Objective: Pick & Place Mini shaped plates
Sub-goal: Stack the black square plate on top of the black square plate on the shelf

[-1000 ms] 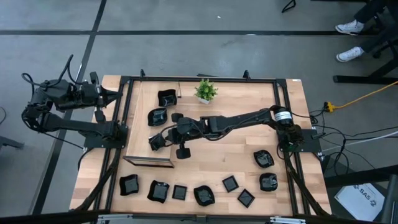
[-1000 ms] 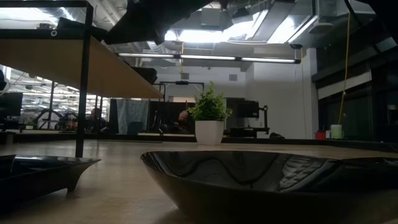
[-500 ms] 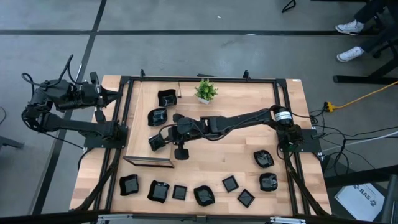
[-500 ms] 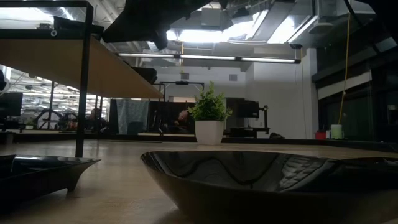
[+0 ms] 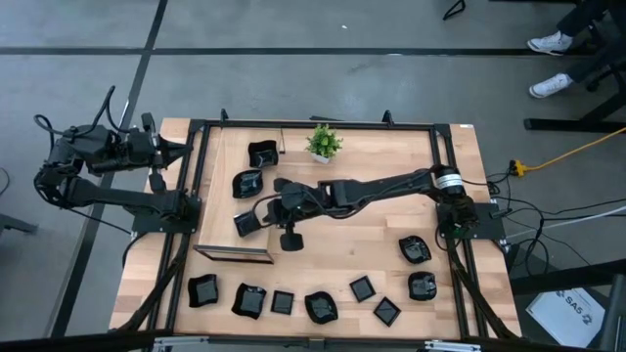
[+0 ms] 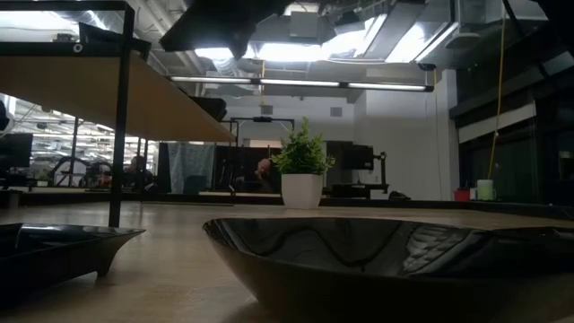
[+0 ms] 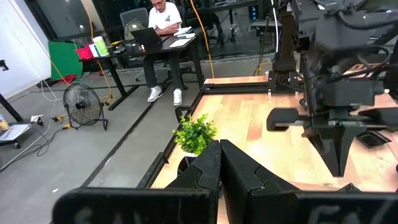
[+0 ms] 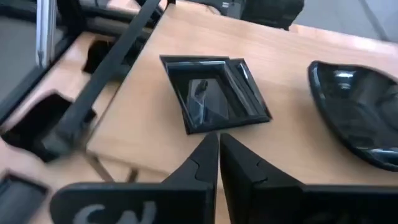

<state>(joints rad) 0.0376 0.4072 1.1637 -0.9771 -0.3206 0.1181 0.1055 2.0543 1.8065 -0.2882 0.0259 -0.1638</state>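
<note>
Three mini shaped plates lie on a raised wooden shelf (image 5: 217, 210) at the table's left: a square one (image 5: 245, 223), a rounded one (image 5: 247, 183) and a third (image 5: 261, 153) farther back. In the right wrist view the square plate (image 8: 214, 93) rests flat on the shelf with the rounded one (image 8: 357, 118) beside it. My right gripper (image 5: 260, 217) (image 8: 217, 140) is shut, its tips at the square plate's near rim. Several more plates lie in a row near the table's front edge (image 5: 282, 302). My left gripper (image 7: 219, 158) is shut and parked beyond the table's far left corner (image 5: 174, 149). My right gripper comes at the square plate slanting down from the table's right. Its fingertips (image 8: 210, 142) stand at the plate's near rim (image 8: 200, 129), and I cannot tell whether they touch it. The plate lies flat on the shelf.
A small potted plant (image 5: 324, 142) stands at the far middle of the table. Two plates (image 5: 415, 249) (image 5: 423, 286) lie at the right. A black frame (image 5: 313, 125) runs round the table. In the low view a big plate (image 6: 359, 260) fills the foreground.
</note>
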